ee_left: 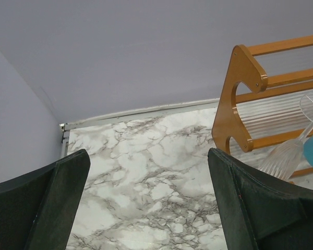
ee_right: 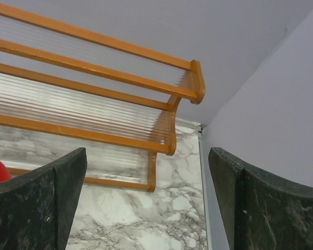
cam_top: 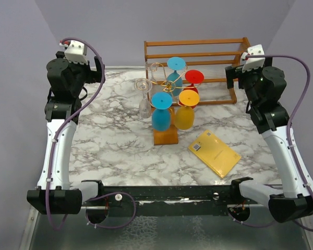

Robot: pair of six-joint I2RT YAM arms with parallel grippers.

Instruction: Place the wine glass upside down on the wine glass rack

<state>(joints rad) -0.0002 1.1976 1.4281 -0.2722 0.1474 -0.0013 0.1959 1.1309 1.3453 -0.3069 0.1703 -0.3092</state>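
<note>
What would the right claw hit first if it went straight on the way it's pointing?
Probably the right end of the wooden slatted shelf, straight ahead of the right claw, though depth is unclear.

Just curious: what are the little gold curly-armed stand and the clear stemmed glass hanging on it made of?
The gold curly-armed stand looks like thin shiny metal wire on a smooth orange-brown wooden base. The clear stemmed glass is see-through: glass or clear plastic, hard to tell.
</note>
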